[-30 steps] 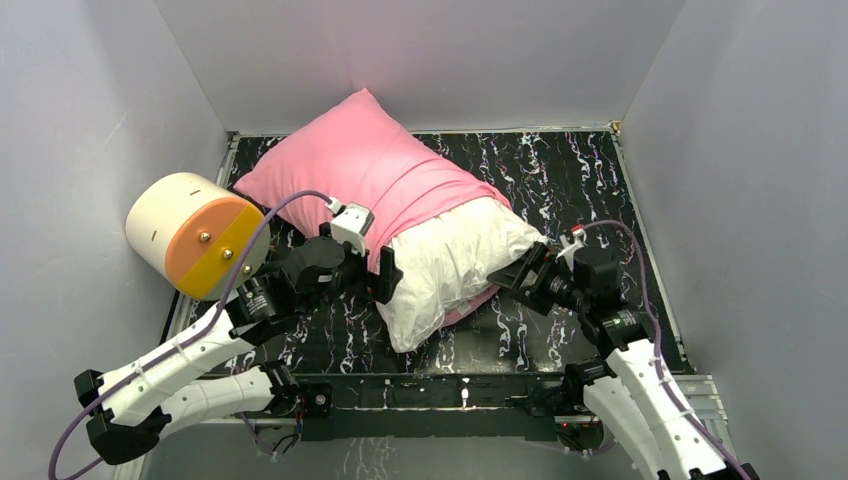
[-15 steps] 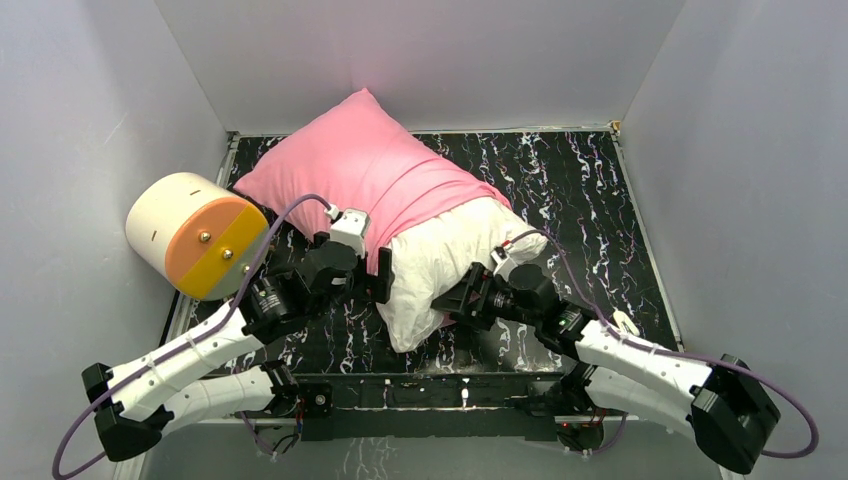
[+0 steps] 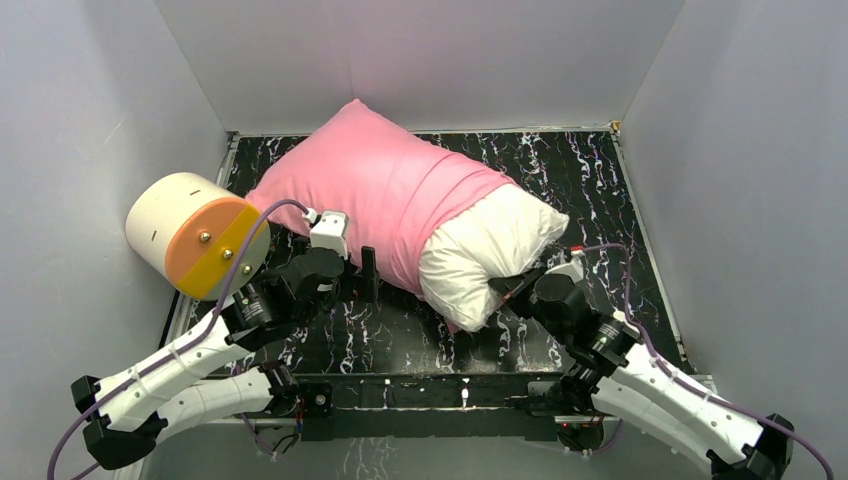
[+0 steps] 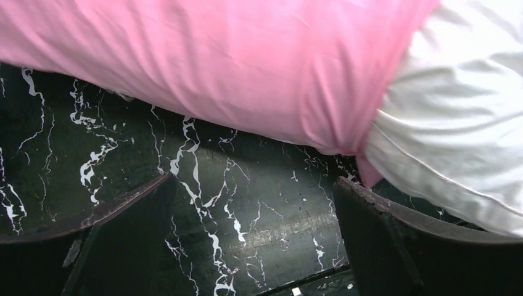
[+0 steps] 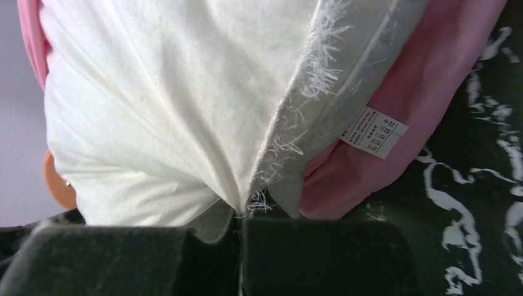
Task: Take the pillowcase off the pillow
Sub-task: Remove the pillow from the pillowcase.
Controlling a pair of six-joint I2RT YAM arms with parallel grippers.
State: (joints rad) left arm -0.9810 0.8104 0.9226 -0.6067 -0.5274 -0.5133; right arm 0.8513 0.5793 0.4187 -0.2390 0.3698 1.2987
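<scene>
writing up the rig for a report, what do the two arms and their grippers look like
The left arm and right arm have white shells and black joints, each trailed by a purple cable. The left gripper and right gripper have broad black fingers; a white camera box tops the left wrist.

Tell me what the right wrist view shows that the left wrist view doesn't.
Only the right wrist view: the right gripper shut on the pillow at its frayed seam, and a white care label on the pillowcase. Only the left wrist view: the left gripper open, nothing between its jaws, over the table. Both: pink pillowcase, white pillow, black marbled table.
</scene>
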